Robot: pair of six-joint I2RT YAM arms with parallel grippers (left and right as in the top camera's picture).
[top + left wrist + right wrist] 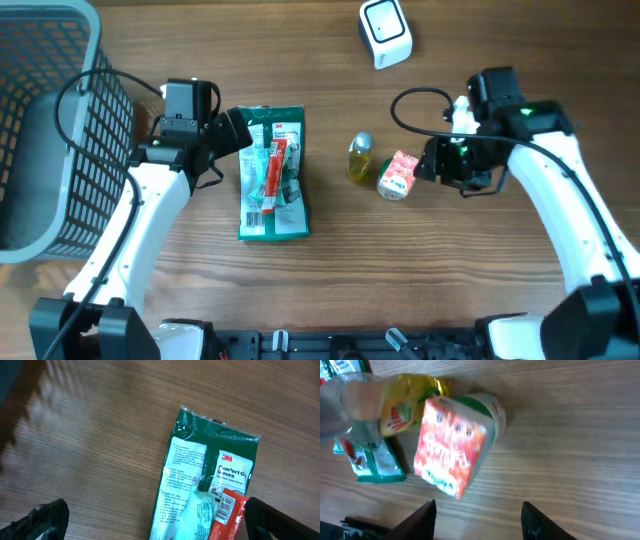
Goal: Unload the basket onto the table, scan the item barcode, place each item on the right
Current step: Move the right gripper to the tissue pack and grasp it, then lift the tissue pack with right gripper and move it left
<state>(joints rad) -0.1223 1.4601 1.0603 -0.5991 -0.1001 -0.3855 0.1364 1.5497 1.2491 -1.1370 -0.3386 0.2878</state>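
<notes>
Left hand (233, 131) wide open, empty, beside green glove packet (273, 172). Right hand (427, 163) half open, empty, near red carton (398, 175) on tabletop (450, 270).

Two arms, white shells w/ black joints & wrist blocks. L arm (150, 215): long white link, boxy black motor housing by the wrist, thin black cable (135, 80) arcing off it. R arm (560, 190): same build, small green LEDs lit on the black parts, black cable loop (393, 108). L tool (232, 130) & R tool (428, 165): matte black fingers (420, 520), blunt tips
</notes>
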